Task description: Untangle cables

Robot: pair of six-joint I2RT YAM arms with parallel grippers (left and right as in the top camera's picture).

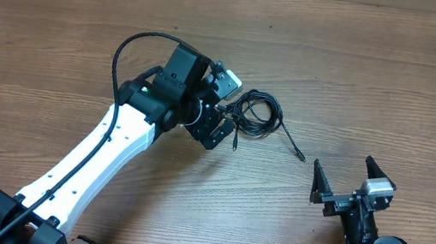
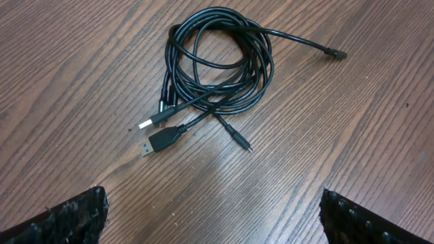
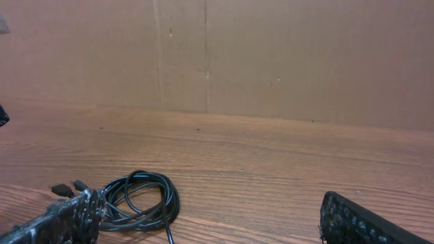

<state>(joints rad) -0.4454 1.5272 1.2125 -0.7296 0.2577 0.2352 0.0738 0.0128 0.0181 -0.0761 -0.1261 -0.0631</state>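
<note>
Overhead just shows the cables [image 1: 255, 115] as 1 small black coil mid-bench [image 1: 399, 71], right beside the left arm's wrist, with 1 end trailing toward the right tool [image 1: 344, 174], well apart. The left wrist cam gives the detail: overlapping loops, 2 USB plugs [image 2: 159, 141] and a thin pin plug [image 2: 241, 142] sticking out. The left tool [image 2: 211, 203] hangs above with its fingers spread and empty, and the right one's the same. On the right wrist cam its own finger [image 3: 71, 217] blocks part of the coil, with a cardboard wall [image 3: 271, 54] behind.
</note>
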